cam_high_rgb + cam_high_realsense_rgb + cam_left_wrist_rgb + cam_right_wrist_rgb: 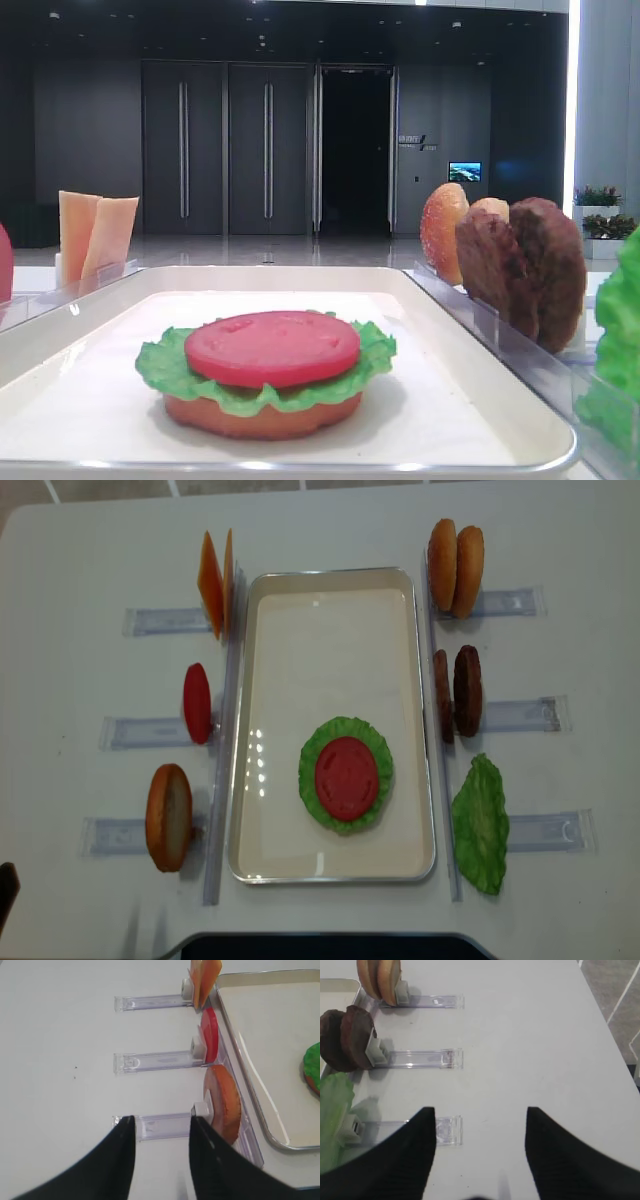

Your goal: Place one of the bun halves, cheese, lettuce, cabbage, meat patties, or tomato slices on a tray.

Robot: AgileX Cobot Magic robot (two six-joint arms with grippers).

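The white tray (330, 576) lies mid-table. On it a tomato slice (346, 777) tops green lettuce (322, 742) over a bun half (262, 417). Left of the tray, cheese (215, 583), a tomato slice (197, 703) and a bun half (168, 817) stand on edge in racks. On the right stand two bun halves (455, 567), meat patties (457, 692) and a lettuce leaf (481, 823). My left gripper (161, 1122) hangs open and empty short of the rack beside the bun half (225, 1102). My right gripper (480, 1112) is open and empty over the table, right of the lettuce (332, 1110).
Clear plastic holder racks (145, 732) (520, 714) stick out sideways from both long sides of the tray. The far half of the tray holds nothing. Bare white table lies outside the racks, with the floor beyond its right edge (615, 995).
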